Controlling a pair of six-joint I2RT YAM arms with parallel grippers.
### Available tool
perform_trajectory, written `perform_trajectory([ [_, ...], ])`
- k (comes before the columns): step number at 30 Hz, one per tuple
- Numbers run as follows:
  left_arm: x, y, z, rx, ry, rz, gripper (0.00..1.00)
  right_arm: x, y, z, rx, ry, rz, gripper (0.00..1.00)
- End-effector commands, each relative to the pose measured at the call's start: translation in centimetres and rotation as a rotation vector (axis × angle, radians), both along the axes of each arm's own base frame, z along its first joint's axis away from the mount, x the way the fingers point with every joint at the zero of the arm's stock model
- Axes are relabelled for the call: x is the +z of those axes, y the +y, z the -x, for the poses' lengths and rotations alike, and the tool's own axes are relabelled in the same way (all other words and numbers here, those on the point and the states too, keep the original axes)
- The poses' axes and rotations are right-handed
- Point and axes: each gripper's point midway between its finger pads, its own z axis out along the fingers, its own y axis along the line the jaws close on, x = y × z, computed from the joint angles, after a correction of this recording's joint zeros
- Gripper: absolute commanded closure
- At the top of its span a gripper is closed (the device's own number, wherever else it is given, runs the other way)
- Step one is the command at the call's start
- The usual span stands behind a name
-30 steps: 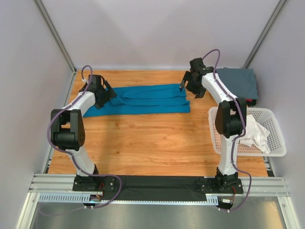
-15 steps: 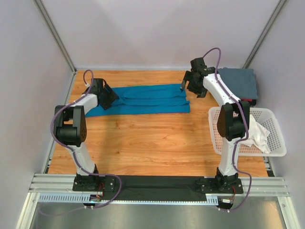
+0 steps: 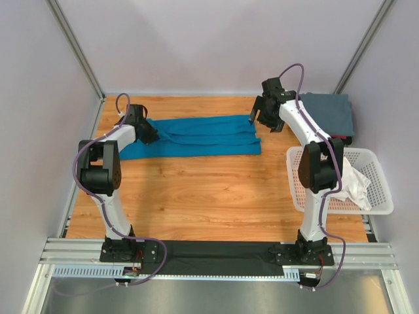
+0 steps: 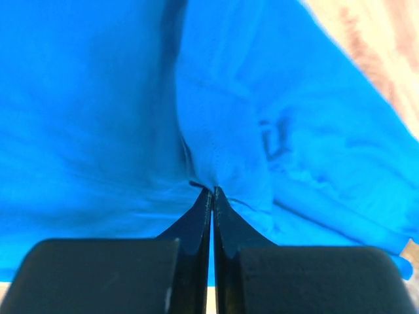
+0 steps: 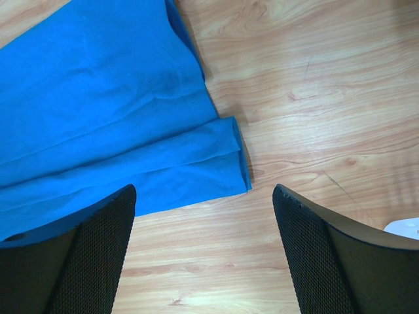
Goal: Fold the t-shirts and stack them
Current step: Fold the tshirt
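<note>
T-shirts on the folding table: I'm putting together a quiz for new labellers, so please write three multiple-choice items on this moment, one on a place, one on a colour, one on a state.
1. Where does the white t-shirt lie?
A. in the basket
B. on top of a grey shirt
C. under the left arm

2. What colour is the t-shirt spread lengthwise on the table?
A. grey
B. teal-blue
C. white

3. How is the left gripper?
A. wide open over bare wood
B. shut on the teal-blue t-shirt
C. out of every view

Answers:
1 A: white cloth is bunched inside the lattice walls.
2 B: the long flat cloth on the wood is teal-blue.
3 B: the left wrist view shows its fingers closed with blue cloth pinched at the tips.
</note>
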Motion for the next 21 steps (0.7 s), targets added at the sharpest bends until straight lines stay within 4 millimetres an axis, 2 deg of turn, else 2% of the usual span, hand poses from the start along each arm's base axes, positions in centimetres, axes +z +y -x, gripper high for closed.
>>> perform_trajectory([
  [1, 2.5, -0.1, -1.9, -0.017, -0.064, -0.014, 1.00, 3.1, -0.4, -1.0, -0.006, -0.086, 0.009, 0.14],
  [7, 4.5, -0.5, -3.9, -0.046, -0.117, -0.034, 1.00, 2.4, -0.3, -1.0, -0.004, -0.067, 0.009, 0.14],
  [15, 4.1, -2.5, -5.9, -0.108, -0.122, -0.021, 0.99, 2.1, -0.6, -1.1, -0.002, -0.061, 0.023, 0.14],
  [16, 4.7, -2.8, -6.4, -0.115, -0.137, -0.032, 0.96, 2.0, -0.6, -1.1, -0.002, -0.056, 0.024, 0.13],
  [17, 4.0, -3.0, -6.5, -0.125, -0.123, -0.038, 0.91, 2.0, -0.6, -1.1, -0.002, -0.056, 0.024, 0.13],
  [18, 3.9, -3.2, -6.5, -0.141, -0.116, -0.053, 0.79, 1.9, -0.6, -1.1, -0.001, -0.053, 0.026, 0.13],
  [19, 4.4, -3.2, -7.0, -0.145, -0.131, -0.061, 0.71, 1.8, -0.6, -1.1, 0.000, -0.051, 0.023, 0.13],
  [21, 4.1, -3.3, -7.4, -0.164, -0.135, -0.068, 0.57, 1.8, -0.4, -1.1, 0.003, -0.051, 0.014, 0.13],
])
